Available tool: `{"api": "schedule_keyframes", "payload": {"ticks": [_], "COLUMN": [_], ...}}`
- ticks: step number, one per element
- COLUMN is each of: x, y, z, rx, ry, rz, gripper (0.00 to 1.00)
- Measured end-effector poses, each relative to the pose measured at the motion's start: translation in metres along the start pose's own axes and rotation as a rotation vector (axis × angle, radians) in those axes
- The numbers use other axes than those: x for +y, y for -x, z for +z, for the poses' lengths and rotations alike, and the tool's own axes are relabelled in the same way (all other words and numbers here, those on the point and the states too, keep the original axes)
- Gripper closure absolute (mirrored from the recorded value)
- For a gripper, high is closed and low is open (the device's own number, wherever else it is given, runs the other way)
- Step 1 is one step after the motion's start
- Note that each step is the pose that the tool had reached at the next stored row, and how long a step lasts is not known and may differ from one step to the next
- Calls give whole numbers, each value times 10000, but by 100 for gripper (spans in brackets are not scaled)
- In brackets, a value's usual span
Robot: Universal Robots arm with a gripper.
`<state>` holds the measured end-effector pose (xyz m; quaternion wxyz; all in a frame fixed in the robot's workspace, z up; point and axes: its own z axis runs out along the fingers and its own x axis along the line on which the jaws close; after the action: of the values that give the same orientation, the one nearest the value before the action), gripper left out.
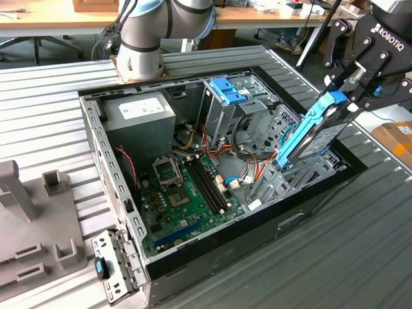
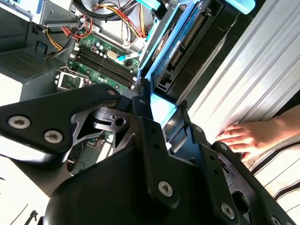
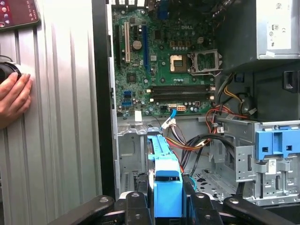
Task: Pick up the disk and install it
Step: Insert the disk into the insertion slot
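The disk, a grey drive in a bright blue carrier frame, stands tilted on edge over the open computer case. Its lower end rests in the metal drive bay at the exterior view's right. My gripper is shut on the disk's upper end, above the case's right wall. In the first wrist view the blue carrier runs straight out from between the gripper's black fingers. In the second wrist view the disk reaches from the gripper down toward the bay.
Inside the case lie the green motherboard, a grey power-supply box, a tall cage with a blue latch and loose cables. A person's hand rests on the ribbed table beside the case. A grey fixture sits at the left.
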<state>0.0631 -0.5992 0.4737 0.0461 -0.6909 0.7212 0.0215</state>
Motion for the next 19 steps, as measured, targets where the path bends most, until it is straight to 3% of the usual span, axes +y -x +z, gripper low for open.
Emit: {"api": "schedule_keyframes", "payload": {"ticks": [11,19], "x": [4,15], "y": [-14,-15], "z": [137,141], "rx": [-2,-7], "ry": [5,29], "rz": [-58,-305], "gripper": [64,64]}}
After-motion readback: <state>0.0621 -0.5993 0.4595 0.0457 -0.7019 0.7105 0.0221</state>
